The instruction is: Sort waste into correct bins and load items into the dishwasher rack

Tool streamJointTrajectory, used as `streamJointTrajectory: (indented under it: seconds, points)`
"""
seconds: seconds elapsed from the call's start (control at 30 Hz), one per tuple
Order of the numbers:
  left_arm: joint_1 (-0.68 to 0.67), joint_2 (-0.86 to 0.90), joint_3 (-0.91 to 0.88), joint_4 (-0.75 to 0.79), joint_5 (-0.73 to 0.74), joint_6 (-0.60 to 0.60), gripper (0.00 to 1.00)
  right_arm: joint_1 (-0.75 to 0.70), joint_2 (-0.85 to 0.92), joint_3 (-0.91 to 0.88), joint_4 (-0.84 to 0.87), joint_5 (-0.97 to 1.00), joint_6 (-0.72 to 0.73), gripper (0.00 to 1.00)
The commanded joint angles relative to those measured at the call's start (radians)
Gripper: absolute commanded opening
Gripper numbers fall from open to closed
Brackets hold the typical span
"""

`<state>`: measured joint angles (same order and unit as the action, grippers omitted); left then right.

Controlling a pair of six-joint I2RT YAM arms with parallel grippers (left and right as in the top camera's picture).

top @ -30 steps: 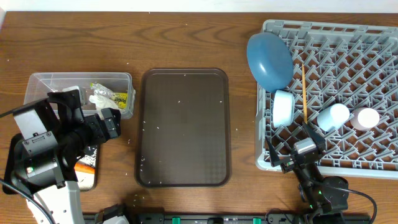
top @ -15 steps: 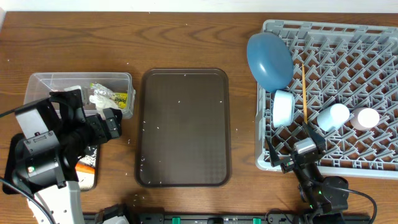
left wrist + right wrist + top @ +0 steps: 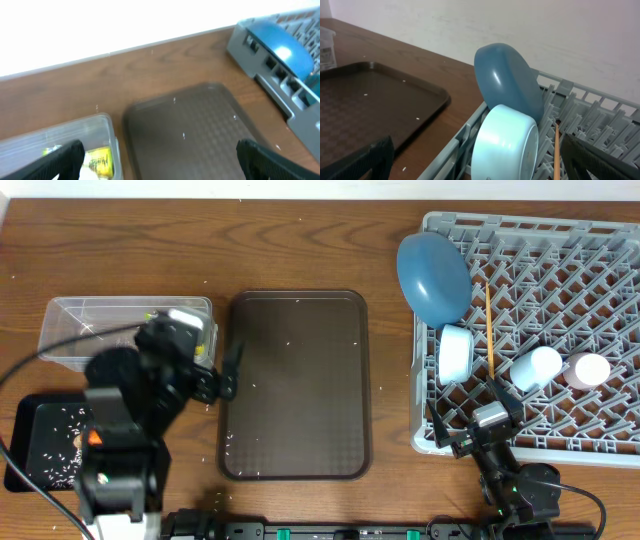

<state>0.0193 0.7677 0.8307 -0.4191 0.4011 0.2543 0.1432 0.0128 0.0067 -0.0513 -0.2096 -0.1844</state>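
Note:
My left gripper [image 3: 222,375] is open and empty, above the gap between the clear tub [image 3: 70,330] and the brown serving tray [image 3: 295,385]. In the left wrist view its fingers [image 3: 160,165] straddle the tub's corner [image 3: 107,122], with the yellow-green wrapper [image 3: 100,162] inside. The black tray [image 3: 35,455] holds rice grains [image 3: 55,450] and an orange carrot [image 3: 92,438]. The grey rack [image 3: 560,250] holds the blue plate [image 3: 433,275], white bowl [image 3: 455,352], chopsticks [image 3: 489,330], light blue cup [image 3: 535,367] and pink cup [image 3: 587,370]. My right gripper [image 3: 468,425] is open and empty at the rack's front left; bowl [image 3: 505,145] and plate [image 3: 507,80] stand before it.
The brown serving tray also shows in the left wrist view [image 3: 190,125] and the right wrist view [image 3: 365,95], with a few white specks on it. The rack's wall [image 3: 470,135] rises beside the bowl. The left arm hides most of the tub's right end.
My left arm has swung right, from over the black tray to the tub's right end and the serving tray's left edge, uncovering the black tray. The right arm has not moved.

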Motion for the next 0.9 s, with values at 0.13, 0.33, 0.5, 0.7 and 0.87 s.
streamJointTrajectory:
  seconds: [0.13, 0.33, 0.5, 0.7, 0.87]
  points:
    - [-0.040, -0.269, -0.228, 0.121, -0.061, 0.036, 0.98, -0.013, -0.004, -0.001, -0.004, -0.008, 0.015, 0.99]
    - [-0.040, -0.510, -0.372, 0.130, -0.142, -0.020, 0.98, -0.013, -0.004, -0.001, -0.004, -0.008, 0.015, 0.99]
    - [-0.040, -0.680, -0.500, 0.134, -0.186, -0.100, 0.98, -0.013, -0.004, -0.001, -0.004, -0.008, 0.015, 0.99]
    - [-0.043, -0.762, -0.617, 0.232, -0.187, -0.139, 0.98, -0.013, -0.004, -0.001, -0.004, -0.008, 0.015, 0.99]
    - [-0.043, -0.766, -0.696, 0.302, -0.202, -0.155, 0.98, -0.013, -0.004, -0.001, -0.004, -0.008, 0.015, 0.99]
